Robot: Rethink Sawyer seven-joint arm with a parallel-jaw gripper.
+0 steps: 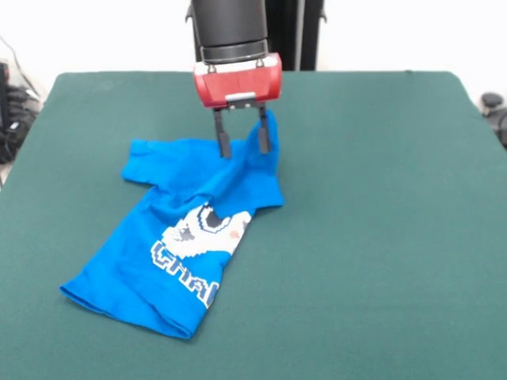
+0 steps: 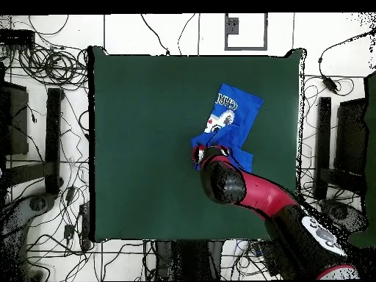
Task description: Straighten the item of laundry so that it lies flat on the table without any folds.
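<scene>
The item of laundry (image 1: 181, 241), a bright blue T-shirt with a white print, lies crumpled left of centre on the dark green table (image 1: 380, 206). Its lower part is folded and one sleeve sticks out to the left. My gripper (image 1: 243, 149) hangs over the shirt's far edge with its two black fingers (image 1: 223, 136) spread apart, so it is open. A peak of blue cloth stands up against the right-hand finger. From overhead, the shirt (image 2: 233, 111) sits on the table (image 2: 139, 132) and the arm's wrist covers my gripper (image 2: 208, 157).
Wide green felt stretches to the right of the shirt and in front of it. Cables (image 2: 44, 59) and dark stands (image 2: 53, 132) crowd the floor around the table. Dark gear sits beyond the table's left edge (image 1: 11, 111) and right edge (image 1: 494, 109).
</scene>
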